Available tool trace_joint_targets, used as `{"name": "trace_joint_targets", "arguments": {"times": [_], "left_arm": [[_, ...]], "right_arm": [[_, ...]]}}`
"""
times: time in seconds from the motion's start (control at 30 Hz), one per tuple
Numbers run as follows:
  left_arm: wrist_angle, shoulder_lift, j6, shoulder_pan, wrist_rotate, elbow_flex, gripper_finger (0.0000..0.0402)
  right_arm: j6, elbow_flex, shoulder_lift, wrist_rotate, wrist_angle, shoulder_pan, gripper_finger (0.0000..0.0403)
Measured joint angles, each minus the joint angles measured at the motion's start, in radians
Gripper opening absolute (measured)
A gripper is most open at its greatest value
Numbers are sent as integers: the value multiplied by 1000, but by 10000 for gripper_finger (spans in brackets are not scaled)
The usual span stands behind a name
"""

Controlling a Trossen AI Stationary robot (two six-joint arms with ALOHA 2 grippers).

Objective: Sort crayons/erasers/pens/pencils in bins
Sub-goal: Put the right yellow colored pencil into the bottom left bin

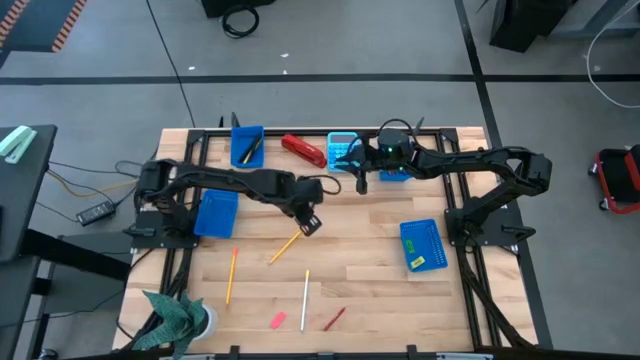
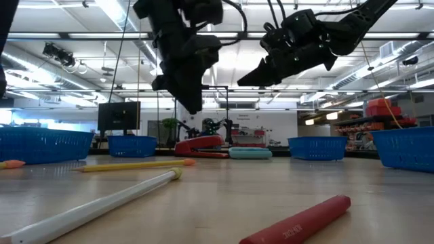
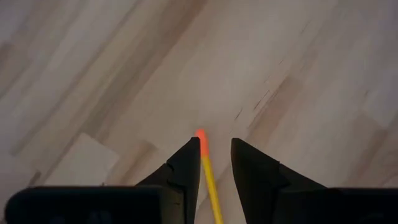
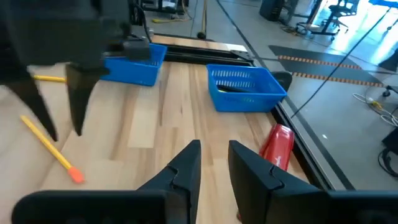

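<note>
A yellow pencil (image 1: 286, 246) with an orange end (image 3: 201, 134) lies flat on the table near its middle. My left gripper (image 1: 311, 223) hangs open above that end and points steeply down. In the left wrist view the pencil (image 3: 211, 183) runs between the two fingers. The low view shows the left gripper (image 2: 195, 103) well clear of the tabletop. My right gripper (image 1: 360, 181) is open with nothing between its fingers. It is raised near the far edge, beside the light-blue calculator (image 1: 343, 148). Blue bins stand at the far left (image 1: 247, 145), left (image 1: 216, 212), far right (image 1: 396, 172) and right (image 1: 424, 246).
An orange pencil (image 1: 232, 275), a white pencil (image 1: 305, 286), a red crayon (image 1: 334, 318) and a pink eraser (image 1: 278, 320) lie toward the near edge. A red stapler (image 1: 303, 150) lies at the far edge. The right bin holds a yellow eraser (image 1: 417, 263). The far-left bin holds dark pens (image 4: 233, 88).
</note>
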Motion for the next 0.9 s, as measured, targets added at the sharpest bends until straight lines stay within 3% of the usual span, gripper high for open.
{"name": "trace_joint_targets", "arguments": {"times": [0.23,0.37,0.5,0.7,0.8,0.9], "left_arm": [[-66,75,-19,-66,-17,88,112],[-103,77,-14,-95,-96,82,114],[-145,77,-16,-119,-198,82,109],[-92,77,-4,-159,-361,82,106],[-84,78,-33,-162,-370,82,107],[-90,78,-147,-177,-344,82,107]], "right_arm": [[58,1,-16,2,-20,1,87],[181,27,-57,2,-30,-3,87],[201,96,-111,3,-41,-7,87],[287,205,-205,-33,-317,19,87],[356,182,-225,-34,-499,61,87],[400,123,-247,-32,-530,119,87]]}}
